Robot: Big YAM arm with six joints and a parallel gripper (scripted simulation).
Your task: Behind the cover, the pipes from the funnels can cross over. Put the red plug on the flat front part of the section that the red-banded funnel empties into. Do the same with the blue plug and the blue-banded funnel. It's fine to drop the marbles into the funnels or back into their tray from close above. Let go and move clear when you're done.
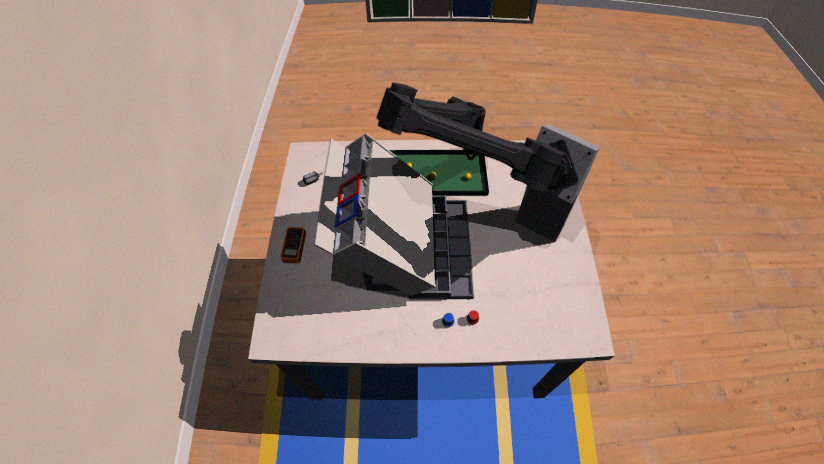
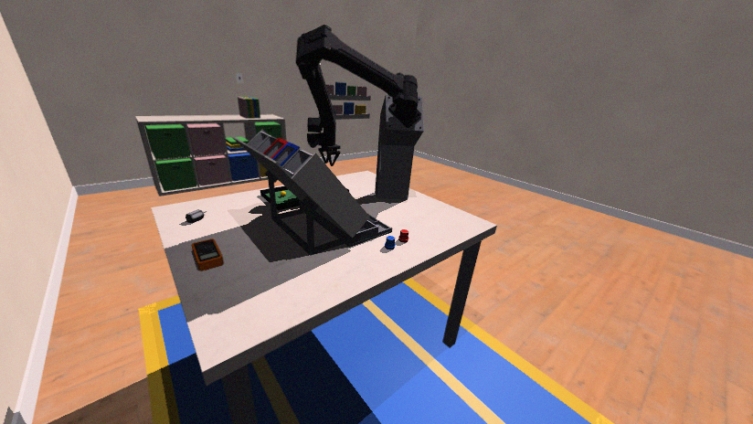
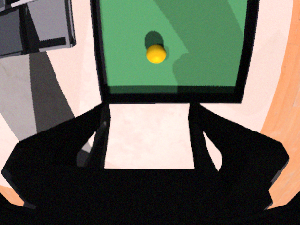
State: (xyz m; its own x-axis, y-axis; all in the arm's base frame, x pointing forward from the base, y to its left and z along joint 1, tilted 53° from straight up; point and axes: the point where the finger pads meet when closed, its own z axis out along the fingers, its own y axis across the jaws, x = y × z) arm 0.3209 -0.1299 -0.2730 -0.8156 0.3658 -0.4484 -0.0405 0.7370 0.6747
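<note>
Gripper [image 2: 330, 157] [image 3: 149, 109]: hung partway open above the tray's [image 1: 485, 172] [image 3: 168, 94] end, grasping nothing.
Marble [image 1: 468, 176] [image 3: 156, 54]: lay in the tray.
Plugs, red [image 1: 473, 317] [image 2: 404, 235] and blue [image 1: 448, 319] [image 2: 390, 242]: stood well apart from the tray.

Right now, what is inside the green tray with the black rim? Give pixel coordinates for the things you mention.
Three yellow marbles [image 1: 468, 176] [image 2: 283, 194] [image 3: 156, 54] show on its green floor. The part behind the sloped cover [image 1: 397, 201] is hidden, so more marbles there cannot be ruled out.

Three yellow marbles [image 1: 468, 176] [image 2: 283, 194] [image 3: 156, 54], maybe more hidden, two plugs [image 1: 448, 319] [image 2: 389, 242], one tray [image 1: 486, 172] [image 2: 265, 197] [image 3: 170, 94]
</note>
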